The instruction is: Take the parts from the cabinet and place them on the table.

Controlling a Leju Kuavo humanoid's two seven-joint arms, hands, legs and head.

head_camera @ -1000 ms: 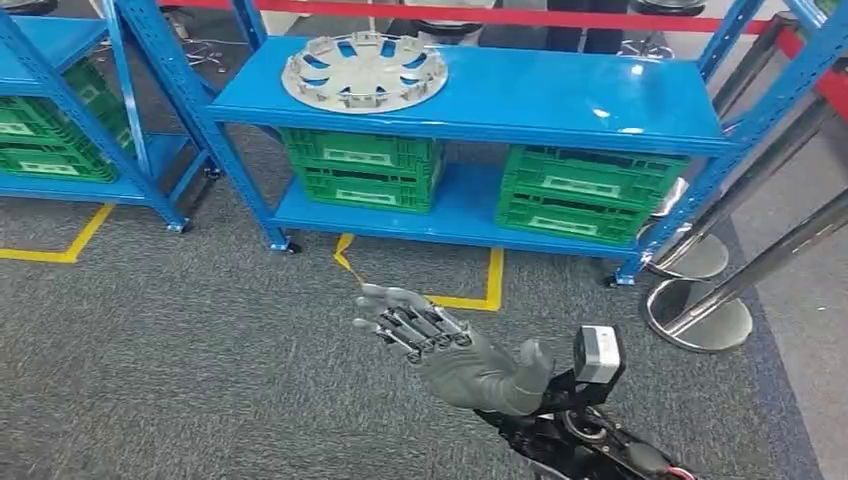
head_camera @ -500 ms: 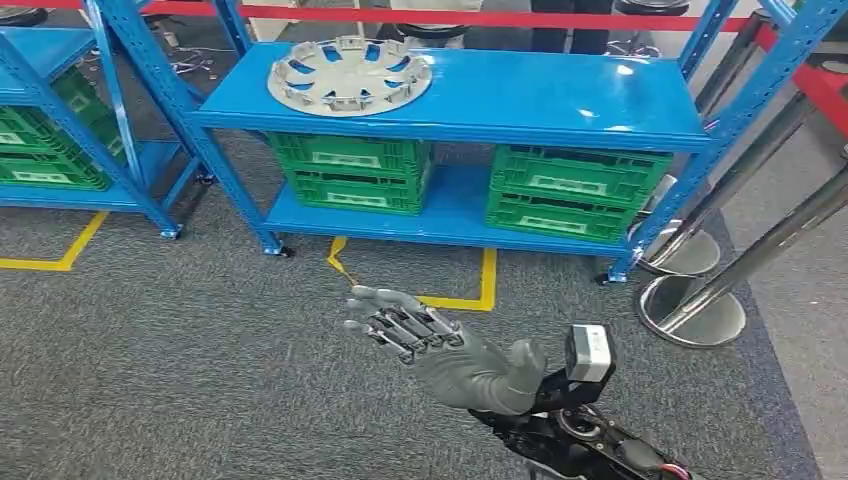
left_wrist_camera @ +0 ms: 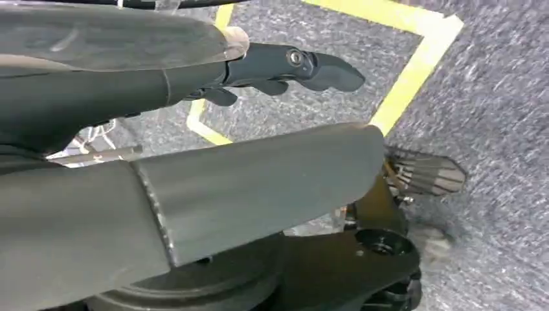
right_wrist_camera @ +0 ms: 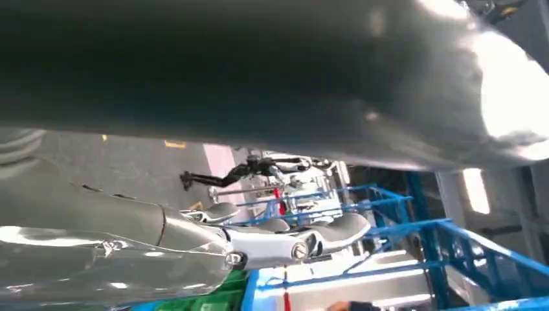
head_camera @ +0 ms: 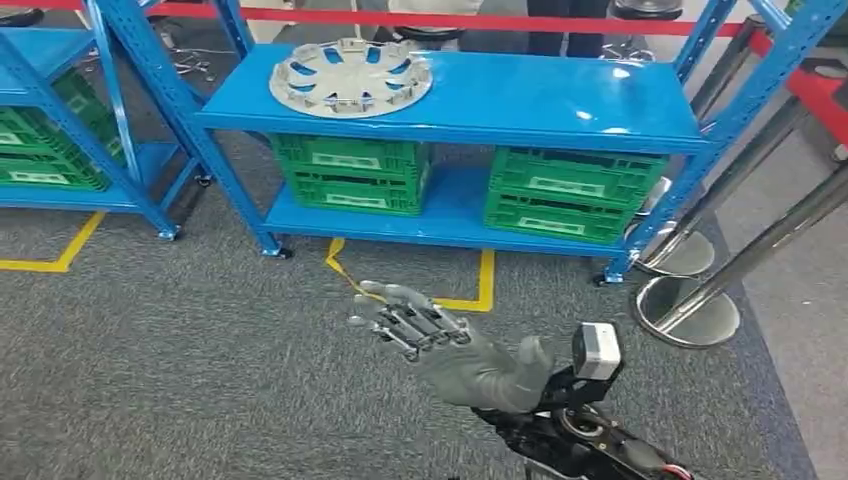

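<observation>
A silver wheel cover [head_camera: 350, 76] lies flat on the top of the blue cabinet shelf [head_camera: 530, 100], toward its left end. My right hand [head_camera: 440, 345] is stretched out low over the grey carpet, well short of the shelf, with its fingers spread and nothing in it. In the right wrist view the right hand [right_wrist_camera: 259, 243] points its fingers toward the blue racks. My left hand [left_wrist_camera: 194, 78] hangs over the carpet with its fingers straight and holds nothing.
Green crates [head_camera: 345, 172] [head_camera: 570, 192] fill the lower shelf. A second blue rack [head_camera: 60, 100] stands at the left. Chrome stanchion bases [head_camera: 685, 310] and a slanted pole stand at the right, a red barrier belt [head_camera: 450, 18] runs behind. Yellow floor tape [head_camera: 480, 285] marks the carpet.
The whole picture has shifted a little left, so the camera has moved. My right hand stays stretched out and empty in much the same place.
</observation>
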